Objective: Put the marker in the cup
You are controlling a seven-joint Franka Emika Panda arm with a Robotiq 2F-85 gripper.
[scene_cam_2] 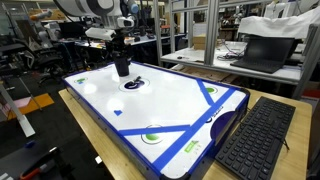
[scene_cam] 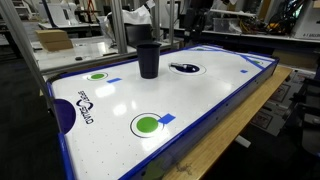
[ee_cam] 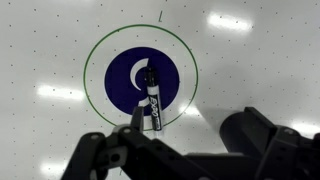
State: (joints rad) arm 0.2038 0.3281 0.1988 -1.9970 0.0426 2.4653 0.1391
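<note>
1. One marker (ee_cam: 152,100): flat on blue circle (ee_cam: 140,70) of surface (scene_cam: 220,100).
2. One cup (scene_cam: 148,58): upright, near marker, not touching.
3. Four green discs (scene_cam: 146,124): well apart.
4. One end effector (ee_cam: 185,125): above marker, fingers spread, empty.

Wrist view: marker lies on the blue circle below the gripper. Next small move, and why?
Probably nudge the open gripper sideways until the marker sits midway between the fingers; it lies flat and ungripped, close to one finger, so descending now might miss.
</note>
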